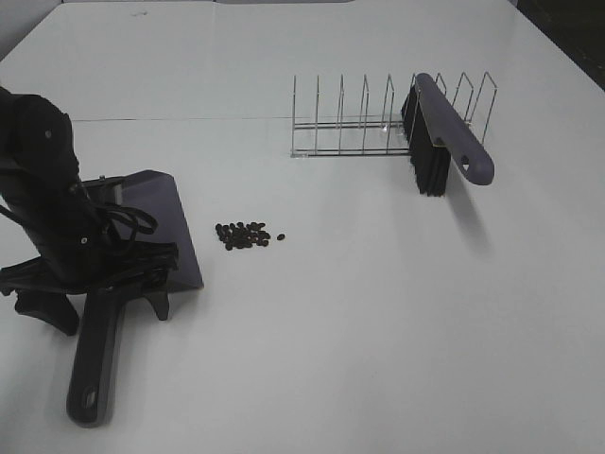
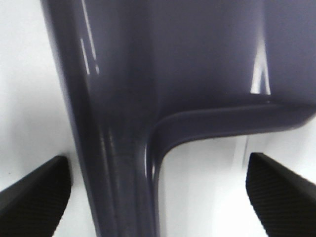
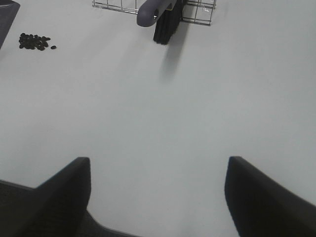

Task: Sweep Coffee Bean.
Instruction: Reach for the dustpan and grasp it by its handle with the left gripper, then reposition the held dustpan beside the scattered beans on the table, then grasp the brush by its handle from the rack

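The coffee beans (image 1: 248,236) lie in a small dark pile on the white table, just right of the purple-grey dustpan (image 1: 165,222); they also show in the right wrist view (image 3: 33,42). My left gripper (image 1: 104,301) is open and straddles the dustpan where its handle (image 2: 123,177) meets the pan, with its fingertips (image 2: 34,197) apart on either side. The brush (image 1: 444,132) leans in the wire rack (image 1: 340,128) at the back right, and also shows in the right wrist view (image 3: 158,15). My right gripper (image 3: 160,197) is open and empty over bare table, out of the high view.
The dustpan handle (image 1: 95,364) runs toward the table's front left edge. The left arm (image 1: 43,180) stands over the pan's left side. A corner of the dustpan (image 3: 6,10) shows in the right wrist view.
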Available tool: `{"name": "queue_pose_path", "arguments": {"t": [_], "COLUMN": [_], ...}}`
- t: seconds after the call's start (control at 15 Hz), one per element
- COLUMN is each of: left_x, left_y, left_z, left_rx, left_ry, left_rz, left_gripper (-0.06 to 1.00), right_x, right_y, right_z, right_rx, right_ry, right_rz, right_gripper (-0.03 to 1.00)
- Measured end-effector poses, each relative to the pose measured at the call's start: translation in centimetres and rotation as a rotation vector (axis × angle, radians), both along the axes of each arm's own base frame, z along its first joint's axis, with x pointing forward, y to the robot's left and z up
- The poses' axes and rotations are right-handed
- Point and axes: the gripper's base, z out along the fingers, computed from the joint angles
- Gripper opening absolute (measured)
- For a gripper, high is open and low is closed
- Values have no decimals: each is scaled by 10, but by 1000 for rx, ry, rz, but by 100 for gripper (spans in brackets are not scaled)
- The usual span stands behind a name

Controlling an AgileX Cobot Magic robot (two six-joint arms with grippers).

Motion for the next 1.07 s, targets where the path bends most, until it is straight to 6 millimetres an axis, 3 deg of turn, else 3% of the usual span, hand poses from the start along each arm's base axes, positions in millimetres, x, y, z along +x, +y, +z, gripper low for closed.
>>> {"name": "queue_pose_path", "arguments": {"t": [0.27, 0.4, 0.47, 0.6, 1.07], "left_x": [0, 0, 1, 3, 15], "left_y": [4, 6, 7, 13, 53], "left_z": [-3, -4, -4, -4, -3], "left_rx": [42, 69, 80, 122, 198], "left_ry": [15, 11, 4, -19, -33], "left_rz": [-47, -83, -114, -242, -281], "left_gripper": [65, 36, 32, 33, 33], "right_x": [0, 0, 0, 0, 0], "right_y": [0, 0, 0, -2, -11], "right_z": [0, 0, 0, 0, 13], "right_rx": [0, 0, -1, 11, 122], "right_ry": [0, 0, 0, 1, -14], "right_rz": [0, 0, -1, -35, -209], "right_gripper": [72, 72, 72, 72, 72]}}
